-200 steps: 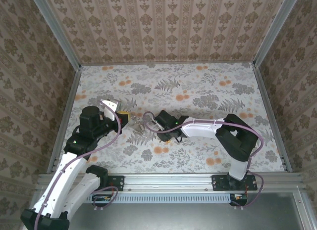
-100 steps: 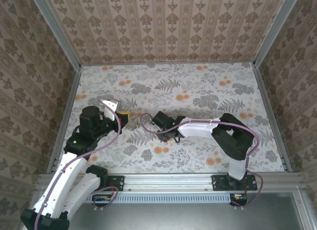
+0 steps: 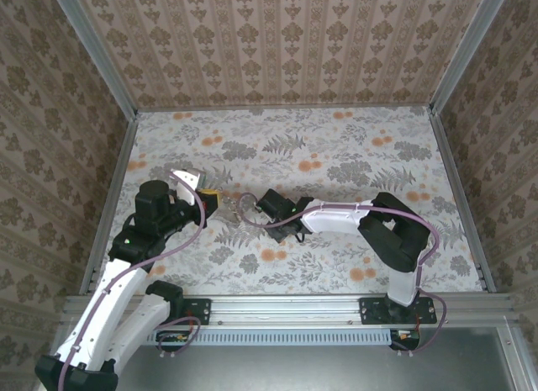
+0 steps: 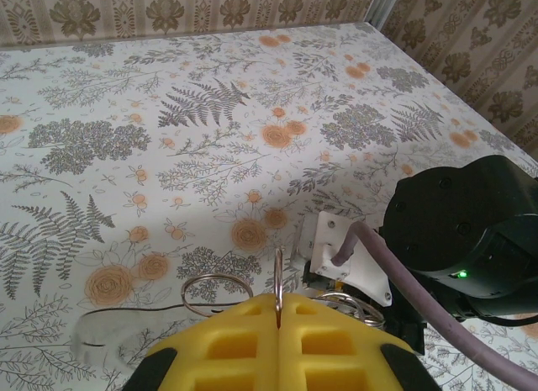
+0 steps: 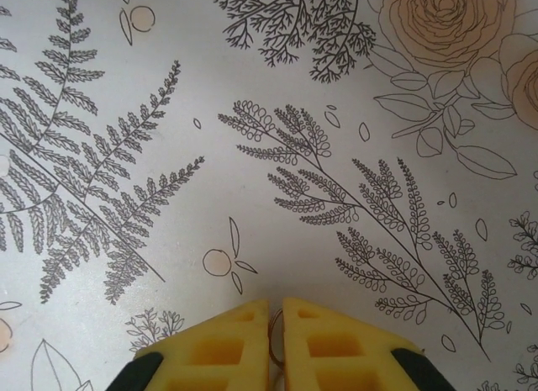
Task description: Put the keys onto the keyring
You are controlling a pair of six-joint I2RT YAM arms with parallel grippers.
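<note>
Looking down from the top: left pincer (image 3: 210, 203) and right pincer (image 3: 250, 204) face each other over the tabletop (image 3: 353, 155), with the keyring (image 3: 229, 204) between them.
Left wrist: the left pincer (image 4: 278, 305) is clenched on the keyring (image 4: 278, 273), which stands upright and edge-on.
Right wrist: the right pincer (image 5: 276, 314) is clenched on a thin metal loop, probably the keys (image 5: 273, 334).

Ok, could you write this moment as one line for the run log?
left gripper: shut on keyring | right gripper: shut on thin loop, identity unclear | grippers: facing, close together
</note>
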